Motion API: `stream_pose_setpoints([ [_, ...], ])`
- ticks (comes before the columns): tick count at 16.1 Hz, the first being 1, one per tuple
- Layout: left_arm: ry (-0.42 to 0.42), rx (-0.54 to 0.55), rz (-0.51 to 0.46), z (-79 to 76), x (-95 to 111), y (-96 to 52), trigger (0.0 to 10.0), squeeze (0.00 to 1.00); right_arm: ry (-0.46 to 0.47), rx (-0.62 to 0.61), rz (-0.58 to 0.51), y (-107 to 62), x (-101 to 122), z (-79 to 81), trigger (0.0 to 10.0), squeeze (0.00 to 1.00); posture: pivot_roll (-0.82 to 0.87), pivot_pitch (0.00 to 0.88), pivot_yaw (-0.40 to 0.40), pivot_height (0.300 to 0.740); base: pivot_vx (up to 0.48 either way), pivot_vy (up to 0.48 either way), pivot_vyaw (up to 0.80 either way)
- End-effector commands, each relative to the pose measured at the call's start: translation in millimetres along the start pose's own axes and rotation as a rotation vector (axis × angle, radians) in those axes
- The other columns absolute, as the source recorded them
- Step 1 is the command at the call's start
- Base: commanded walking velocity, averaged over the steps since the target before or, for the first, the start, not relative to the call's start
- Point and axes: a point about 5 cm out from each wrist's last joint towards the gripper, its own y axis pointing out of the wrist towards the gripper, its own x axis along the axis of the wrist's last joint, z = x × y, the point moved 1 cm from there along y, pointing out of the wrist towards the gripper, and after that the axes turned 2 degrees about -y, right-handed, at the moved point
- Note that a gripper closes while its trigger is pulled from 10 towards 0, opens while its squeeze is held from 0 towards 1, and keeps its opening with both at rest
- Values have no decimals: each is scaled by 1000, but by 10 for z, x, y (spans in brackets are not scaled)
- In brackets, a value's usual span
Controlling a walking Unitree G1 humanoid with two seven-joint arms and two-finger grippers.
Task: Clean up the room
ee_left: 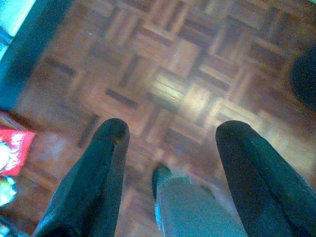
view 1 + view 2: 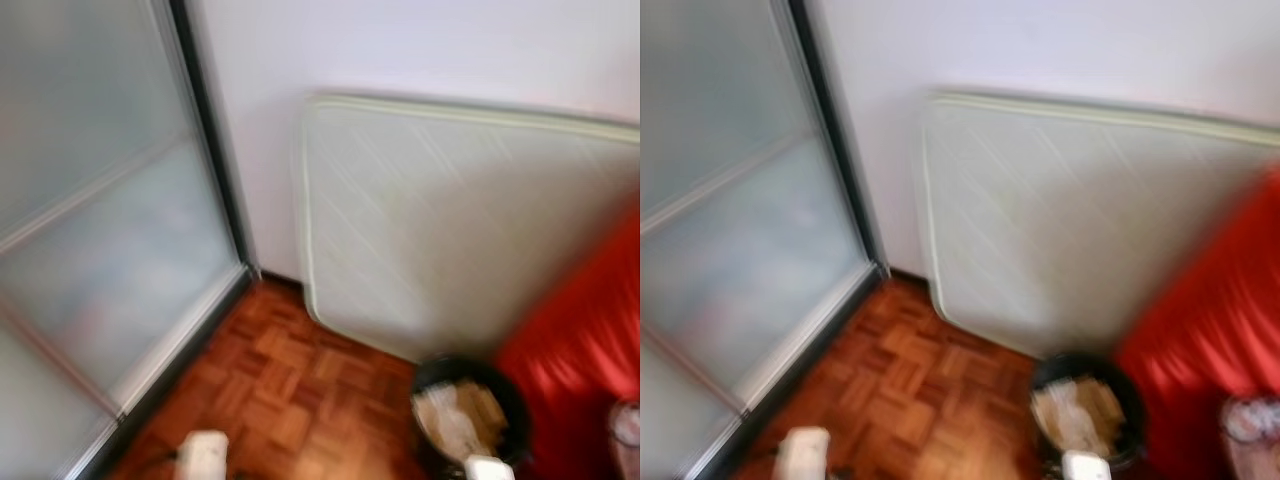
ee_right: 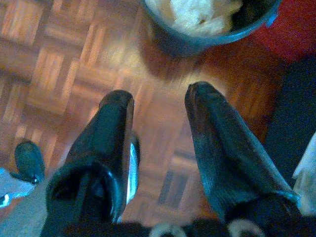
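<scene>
Left eye view, blurred: black bin of crumpled paper on parquet floor, below a leaning mattress. My left gripper and right gripper hang spread, empty.

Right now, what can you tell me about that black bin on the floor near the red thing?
The bin is a round, dark bucket, seemingly plastic, standing upright on the parquet floor. It is open-topped and holds crumpled pale and tan stuff, likely paper, nearly up to the rim. It sits in front of the white mattress leaning on the wall, with the red fabric close beside it. The picture is blurred, so whether they touch is unclear. The right wrist view shows its rim close to the open right gripper.
</scene>
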Motion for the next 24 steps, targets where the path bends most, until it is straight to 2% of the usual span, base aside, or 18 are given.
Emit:
stream_pose_setpoints([
  [1,20,54,31,222,-84,-41,10000,0,-24,51,-52,36,160,191,10000,0,-9,0,-16,740,409,0,800],
  [3,18,55,29,231,-84,-42,10000,0,-19,52,-47,35,149,190,10000,0,-9,0,-19,740,409,0,659],
  [19,11,66,54,294,-139,-63,10000,0,7,48,-48,38,159,189,10000,0,-2,0,-21,740,409,0,0],
  [24,9,66,52,286,-120,-55,10000,0,1,54,-51,40,172,192,10000,0,-1,0,-23,740,334,0,-640],
])
